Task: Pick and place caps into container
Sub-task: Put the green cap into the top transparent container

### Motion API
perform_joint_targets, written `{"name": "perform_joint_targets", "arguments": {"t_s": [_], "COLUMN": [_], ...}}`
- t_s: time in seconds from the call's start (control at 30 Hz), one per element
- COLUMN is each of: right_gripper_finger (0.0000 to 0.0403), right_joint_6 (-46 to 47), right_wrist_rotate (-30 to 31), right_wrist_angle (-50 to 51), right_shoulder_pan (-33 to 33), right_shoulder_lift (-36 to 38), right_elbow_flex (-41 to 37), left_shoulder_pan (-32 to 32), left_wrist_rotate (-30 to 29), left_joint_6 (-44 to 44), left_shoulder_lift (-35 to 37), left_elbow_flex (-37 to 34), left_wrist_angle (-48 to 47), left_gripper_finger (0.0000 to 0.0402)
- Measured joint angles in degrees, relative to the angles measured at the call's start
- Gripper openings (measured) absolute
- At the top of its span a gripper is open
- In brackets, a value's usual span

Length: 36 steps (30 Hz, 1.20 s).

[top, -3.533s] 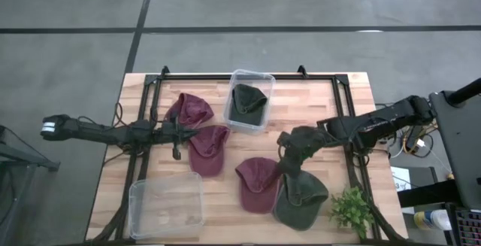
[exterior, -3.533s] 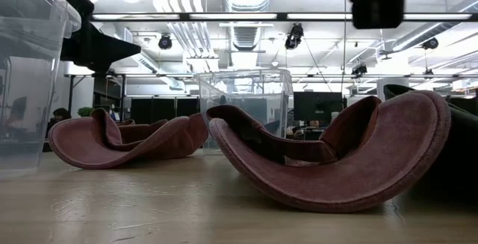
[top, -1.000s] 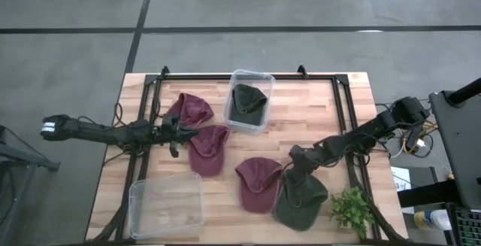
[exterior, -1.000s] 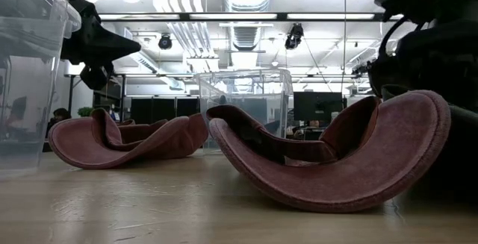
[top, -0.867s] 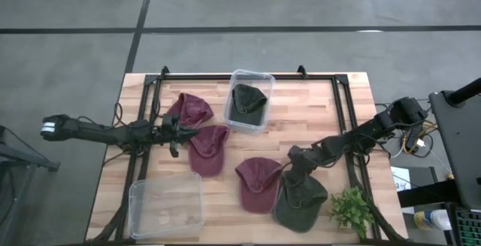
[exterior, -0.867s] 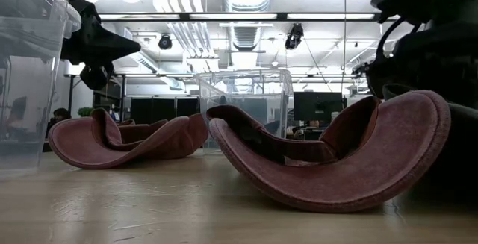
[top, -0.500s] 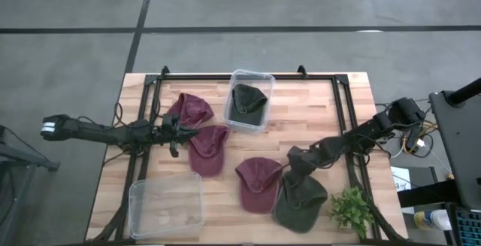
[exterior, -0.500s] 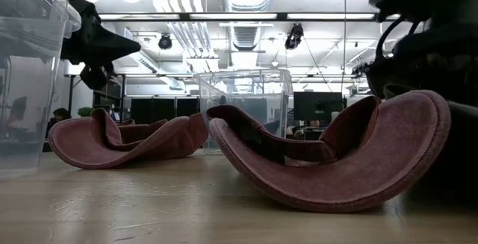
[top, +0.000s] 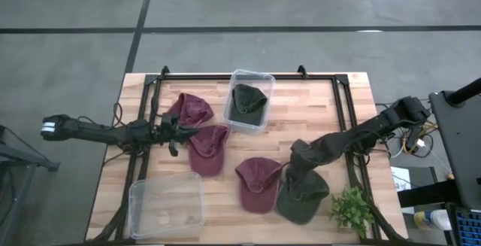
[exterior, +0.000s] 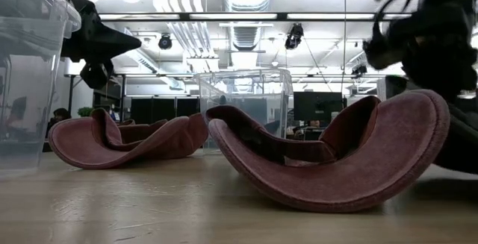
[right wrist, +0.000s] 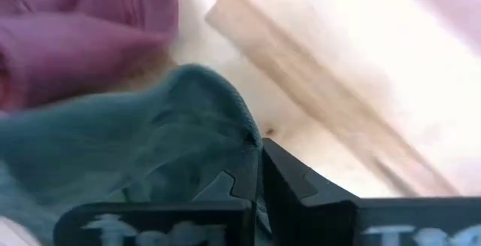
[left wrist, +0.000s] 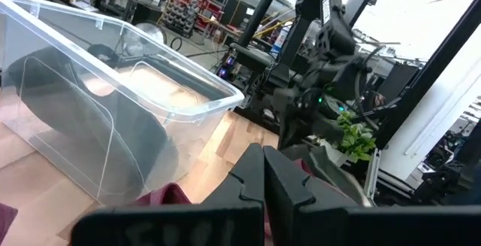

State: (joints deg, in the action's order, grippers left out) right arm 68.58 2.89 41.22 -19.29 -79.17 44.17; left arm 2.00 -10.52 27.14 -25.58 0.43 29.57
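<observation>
Wooden slatted table (top: 331,99): my right gripper (top: 294,172) pinching the dark olive fabric cap (top: 302,192) near the front edge, beside a maroon cap (top: 258,183); my left gripper (top: 180,132) pressed together, idle.

- In the high view the right gripper (top: 299,165) sits over the olive cap (top: 302,189), hiding the cap's far edge.
- The low view cuts that cap off at its right edge, a dark blur.
- The left container (exterior: 26,65) is cropped there too.
</observation>
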Motion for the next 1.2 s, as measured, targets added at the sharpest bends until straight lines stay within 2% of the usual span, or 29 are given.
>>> {"name": "perform_joint_targets", "arguments": {"t_s": [0.33, 0.63, 0.8, 1.03, 1.2], "right_gripper_finger": [0.0009, 0.0009, 0.0009, 0.0008, 0.0008], "right_joint_6": [-2.48, -2.76, -3.55, -7.29, -9.91], "right_wrist_rotate": [9.95, 18.5, 21.66, 25.23, 27.77], "right_wrist_angle": [14.89, 29.44, 32.21, 32.29, 32.31], "right_shoulder_pan": [0.07, 0.07, 0.22, 0.47, 1.51], "right_shoulder_lift": [3.21, 3.03, 3.03, 3.03, 3.03], "right_elbow_flex": [12.86, 25.18, 31.55, 38.41, 42.88], "left_shoulder_pan": [-0.02, 0.0, 0.0, 0.04, 0.04], "left_wrist_rotate": [0.09, 0.13, 0.14, -0.76, -0.93], "left_joint_6": [-0.48, -4.29, -5.25, -8.49, -14.35], "left_shoulder_lift": [-0.03, -0.06, -1.15, -5.84, -11.12], "left_elbow_flex": [0.0, 0.38, 2.61, 6.97, 11.37], "left_wrist_angle": [3.34, 7.29, 7.32, 7.29, 7.23], "left_gripper_finger": [0.0004, 0.0059, 0.0083, 0.0086, 0.0085]}}
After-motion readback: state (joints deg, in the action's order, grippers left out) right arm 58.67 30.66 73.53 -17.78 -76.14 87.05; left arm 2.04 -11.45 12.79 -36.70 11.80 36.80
